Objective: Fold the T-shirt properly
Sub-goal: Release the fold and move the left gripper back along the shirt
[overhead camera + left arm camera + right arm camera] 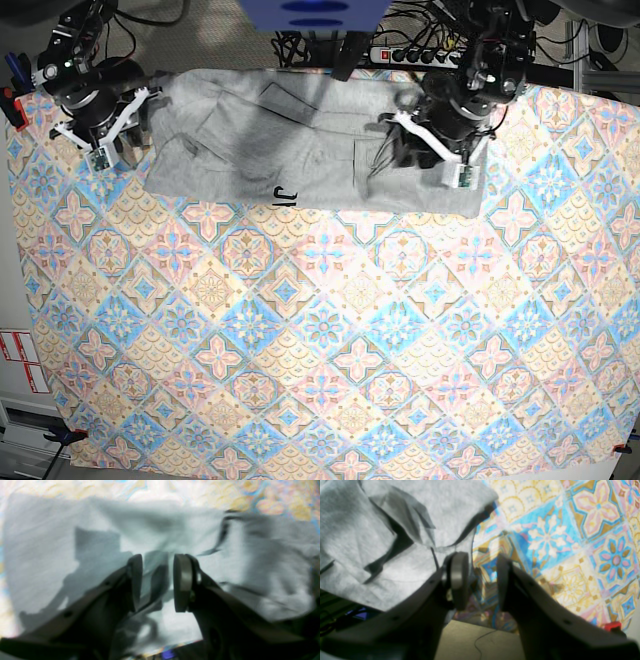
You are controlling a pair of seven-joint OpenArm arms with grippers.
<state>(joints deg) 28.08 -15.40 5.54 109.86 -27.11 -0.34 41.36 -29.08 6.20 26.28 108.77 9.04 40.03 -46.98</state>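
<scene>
The grey T-shirt (300, 150) lies in a rumpled, folded strip along the far side of the table, with a bit of black lettering (285, 195) at its near edge. My left gripper (398, 138) hovers over the shirt's right part. In the left wrist view its jaws (157, 582) stand apart, open, with a raised fold of the T-shirt (50, 555) loose between them. My right gripper (140, 118) is at the shirt's left end. In the right wrist view it (482, 580) is open over bare tablecloth, just beside the edge of the T-shirt (370, 530).
The colourful tile-patterned tablecloth (320, 330) covers the whole table. A power strip (420, 55) and cables lie behind the far edge. A blue object (310, 15) hangs over the back middle. A small red part (612, 626) sits at the table's corner.
</scene>
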